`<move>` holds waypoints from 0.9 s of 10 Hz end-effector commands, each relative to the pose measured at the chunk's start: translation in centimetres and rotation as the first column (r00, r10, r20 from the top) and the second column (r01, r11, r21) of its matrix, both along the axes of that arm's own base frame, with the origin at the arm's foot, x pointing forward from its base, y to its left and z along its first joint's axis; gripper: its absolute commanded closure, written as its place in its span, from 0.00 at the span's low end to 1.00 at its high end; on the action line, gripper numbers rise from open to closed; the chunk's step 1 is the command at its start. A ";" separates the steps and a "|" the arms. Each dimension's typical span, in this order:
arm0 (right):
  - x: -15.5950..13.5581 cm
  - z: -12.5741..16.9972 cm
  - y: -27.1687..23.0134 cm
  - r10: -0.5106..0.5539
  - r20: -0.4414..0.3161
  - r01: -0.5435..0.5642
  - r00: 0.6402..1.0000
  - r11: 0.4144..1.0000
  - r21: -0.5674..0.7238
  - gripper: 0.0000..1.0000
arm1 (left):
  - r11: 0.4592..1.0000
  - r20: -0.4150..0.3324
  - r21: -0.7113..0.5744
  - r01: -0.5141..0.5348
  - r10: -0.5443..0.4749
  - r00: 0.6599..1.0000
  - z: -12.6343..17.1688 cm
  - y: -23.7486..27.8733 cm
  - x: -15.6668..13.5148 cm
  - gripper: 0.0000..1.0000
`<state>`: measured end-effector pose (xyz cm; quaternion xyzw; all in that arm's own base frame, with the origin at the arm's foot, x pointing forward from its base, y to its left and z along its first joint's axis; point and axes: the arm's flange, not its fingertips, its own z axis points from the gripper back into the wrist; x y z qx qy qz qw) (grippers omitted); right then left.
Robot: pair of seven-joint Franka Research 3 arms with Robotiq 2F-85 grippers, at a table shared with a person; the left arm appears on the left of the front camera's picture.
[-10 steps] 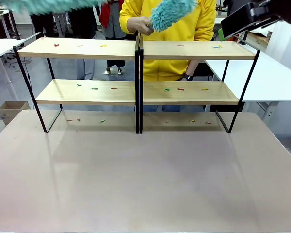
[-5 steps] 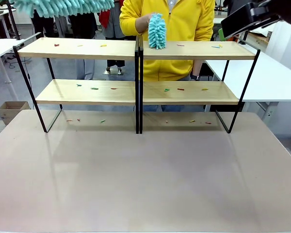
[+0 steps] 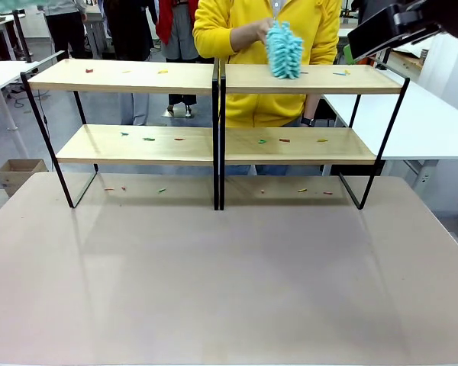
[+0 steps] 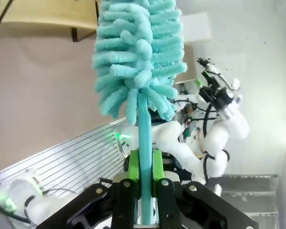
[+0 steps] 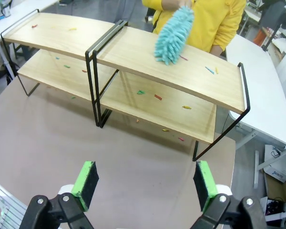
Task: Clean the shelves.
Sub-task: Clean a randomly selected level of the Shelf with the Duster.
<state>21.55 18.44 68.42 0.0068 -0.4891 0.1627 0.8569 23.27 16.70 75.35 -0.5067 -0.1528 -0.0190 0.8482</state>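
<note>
Two-tier shelves (image 3: 122, 76): standing along the far edge of the tabletop (image 3: 229, 290), scraps (image 3: 284, 140) lying on every board.
Person's hand (image 3: 261, 30): sweeping a teal duster (image 3: 284, 49) over the right top board.
Left gripper (image 4: 143, 167): clamping the second duster (image 4: 138, 57) by its handle.
Right gripper (image 5: 145, 183): gaping, carrying nothing.
Progress: seemingly just beginning.

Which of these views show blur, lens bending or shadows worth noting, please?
Front view: the shelves cast soft shadows on the table, and the person's duster looks slightly soft. Right wrist view: the wide lens bows the shelf boards into curves. Left wrist view: the left gripper holds a teal duster that is sharp.
</note>
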 end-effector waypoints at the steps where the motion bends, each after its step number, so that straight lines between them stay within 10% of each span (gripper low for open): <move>1: 0.0 0.0 0.0 -0.005 0.002 0.005 1.000 1.000 0.002 0.00 | 0.984 0.080 -0.083 -0.160 0.166 0.983 -0.1 7.0 -5.6 0.88; 4: 0.0 0.0 0.0 -0.005 0.002 0.005 1.000 1.000 0.002 0.00 | 0.937 0.082 -0.167 -0.307 0.323 0.943 -2.1 12.0 -11.9 0.88; 9: 0.0 0.0 0.0 -0.005 0.002 0.005 1.000 1.000 0.002 0.00 | 0.931 0.052 -0.160 -0.328 0.340 0.939 -2.4 13.2 -13.1 0.88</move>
